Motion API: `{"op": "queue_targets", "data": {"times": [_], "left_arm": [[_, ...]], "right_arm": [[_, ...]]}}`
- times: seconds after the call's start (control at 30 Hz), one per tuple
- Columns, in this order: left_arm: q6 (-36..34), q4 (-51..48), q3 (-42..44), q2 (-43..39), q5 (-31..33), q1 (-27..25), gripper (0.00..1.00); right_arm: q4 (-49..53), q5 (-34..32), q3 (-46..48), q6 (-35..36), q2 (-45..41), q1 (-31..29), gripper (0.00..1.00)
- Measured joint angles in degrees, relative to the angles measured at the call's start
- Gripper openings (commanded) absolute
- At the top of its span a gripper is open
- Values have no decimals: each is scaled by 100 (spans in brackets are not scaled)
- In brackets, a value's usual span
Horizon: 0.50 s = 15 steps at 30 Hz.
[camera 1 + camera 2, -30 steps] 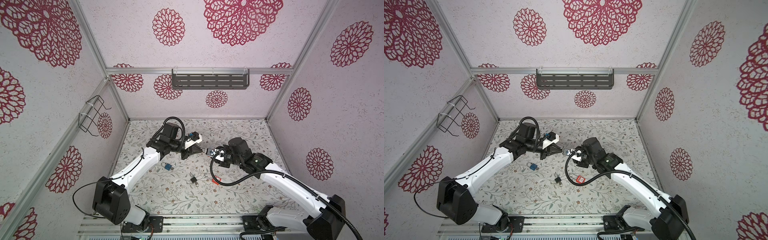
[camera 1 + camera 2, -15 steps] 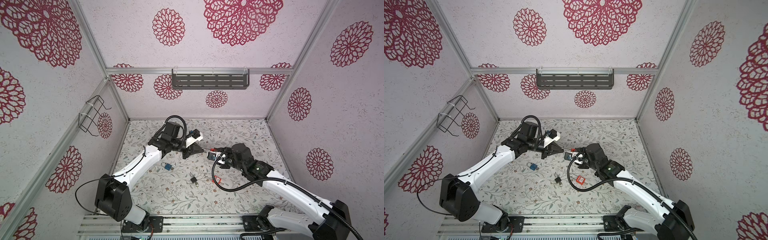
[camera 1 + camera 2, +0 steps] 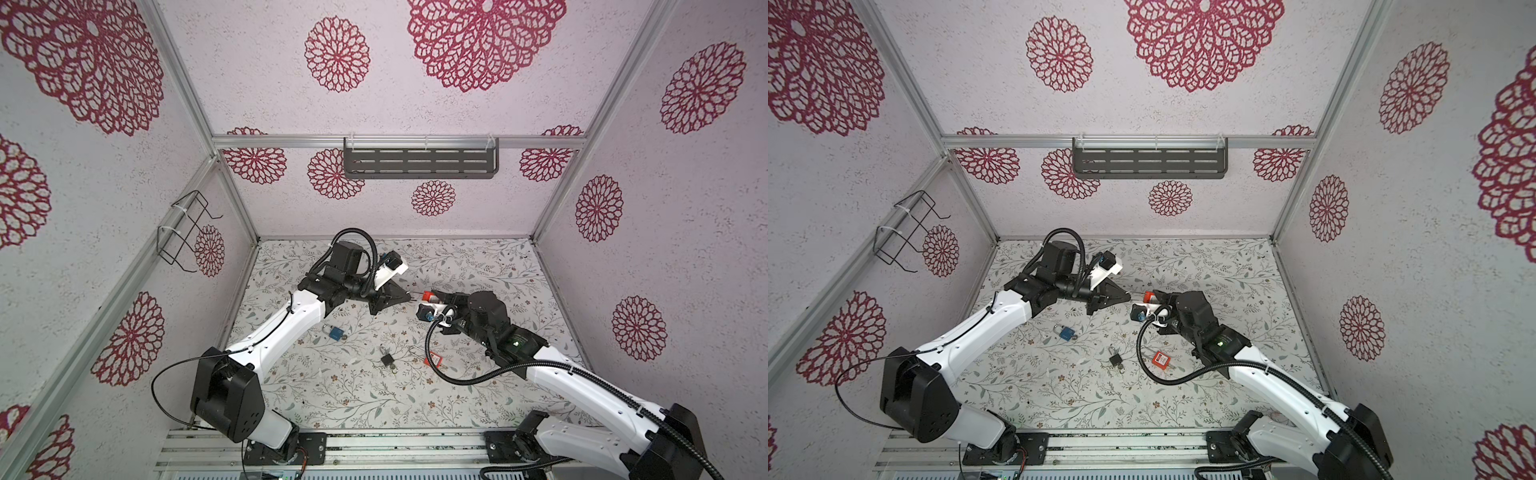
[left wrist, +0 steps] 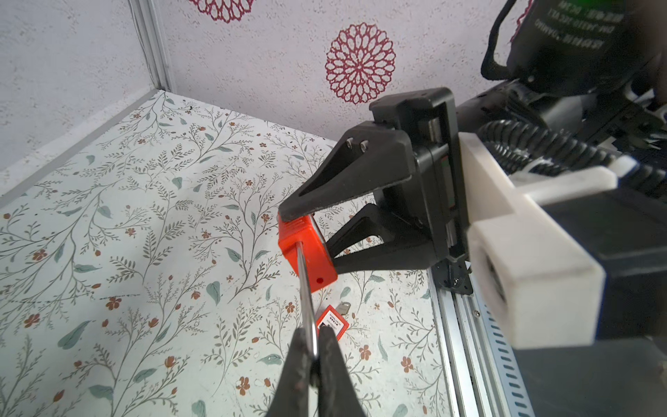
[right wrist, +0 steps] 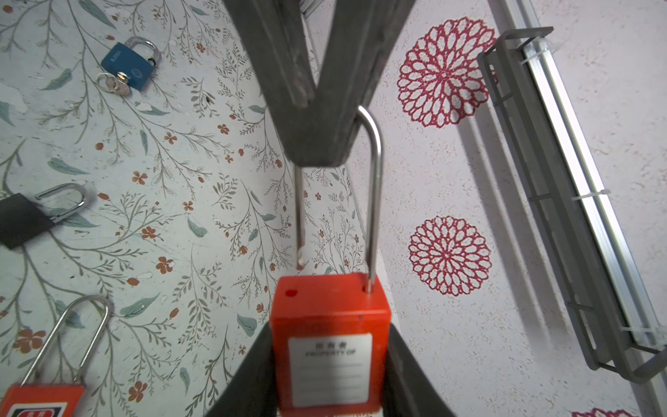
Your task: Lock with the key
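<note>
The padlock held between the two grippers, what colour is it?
The padlock is red, with a white label; the right wrist view shows it best.

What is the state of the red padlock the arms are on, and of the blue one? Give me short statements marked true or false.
1. The right fingers grip the red padlock by its body. True.
2. The shackle is latched shut. False: its free end stands clear of its hole in the body.
3. The left fingers pinch the top of the shackle. True.
4. The blue padlock is lifted. False: it lies on the table, keys attached.
</note>
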<state>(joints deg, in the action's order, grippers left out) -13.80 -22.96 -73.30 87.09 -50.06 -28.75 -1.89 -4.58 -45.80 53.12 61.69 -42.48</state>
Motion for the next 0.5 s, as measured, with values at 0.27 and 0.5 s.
{"op": "queue_targets", "data": {"times": [0.27,0.5], "left_arm": [[310,-74,-146,114,52,-39,0],[337,-177,-188,157,76,-61,0]], "right_arm": [[-555,-33,295,-11,-2,37,22],[-732,-42,407,-2,-2,44,20]]}}
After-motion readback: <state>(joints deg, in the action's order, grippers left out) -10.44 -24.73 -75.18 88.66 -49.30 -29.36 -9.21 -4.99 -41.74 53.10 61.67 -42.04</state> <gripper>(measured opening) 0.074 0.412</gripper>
